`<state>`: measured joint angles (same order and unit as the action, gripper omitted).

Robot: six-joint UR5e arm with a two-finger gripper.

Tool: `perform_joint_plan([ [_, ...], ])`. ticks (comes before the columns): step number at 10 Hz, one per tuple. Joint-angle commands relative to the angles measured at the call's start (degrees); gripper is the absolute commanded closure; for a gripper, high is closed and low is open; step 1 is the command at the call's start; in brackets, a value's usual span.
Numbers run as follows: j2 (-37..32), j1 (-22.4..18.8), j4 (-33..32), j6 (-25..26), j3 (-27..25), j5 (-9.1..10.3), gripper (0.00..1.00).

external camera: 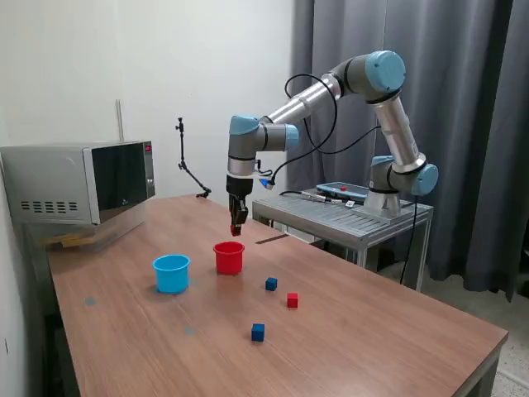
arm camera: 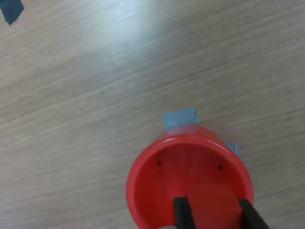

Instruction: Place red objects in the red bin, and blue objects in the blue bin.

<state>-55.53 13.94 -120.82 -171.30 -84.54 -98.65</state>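
My gripper [external camera: 236, 230] hangs straight above the red bin [external camera: 229, 258], a small red cup. A small red piece shows at its tip, so it looks shut on a red cube. In the wrist view the two dark fingers [arm camera: 181, 212] frame the red cube over the open mouth of the red bin [arm camera: 138, 176]; the red between them blends with the cup's inside. The blue bin [external camera: 171, 273], a cyan cup, stands beside the red one toward the exterior view's left. On the table lie another red cube [external camera: 293, 300] and two blue cubes [external camera: 271, 284] [external camera: 258, 332].
A microwave [external camera: 83, 182] sits at the table's far corner on the exterior view's left. A thin black stand [external camera: 186, 165] rises behind the table. The arm's base is on a metal cart [external camera: 347, 217] behind it. Blue tape patches [arm camera: 180, 118] mark the wood by the red cup.
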Motion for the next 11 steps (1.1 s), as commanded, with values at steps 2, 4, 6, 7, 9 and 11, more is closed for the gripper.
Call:
perform_joint_plan([
  [2,-0.02,-0.05,-0.03,0.0,-0.09,-0.05,0.0],
  [4,-0.02,-0.05,-0.03,0.0,-0.09,0.04,0.0],
  [6,-0.02,-0.05,-0.03,0.0,-0.09,0.04,0.0],
  [7,-0.02,-0.05,-0.03,0.0,-0.01,0.13,0.0],
  [9,-0.19,-2.58,-0.03,0.09,-0.01,0.22,0.0],
  [11,-0.37,-7.15,0.15,0.09,-0.01,0.3,0.0],
])
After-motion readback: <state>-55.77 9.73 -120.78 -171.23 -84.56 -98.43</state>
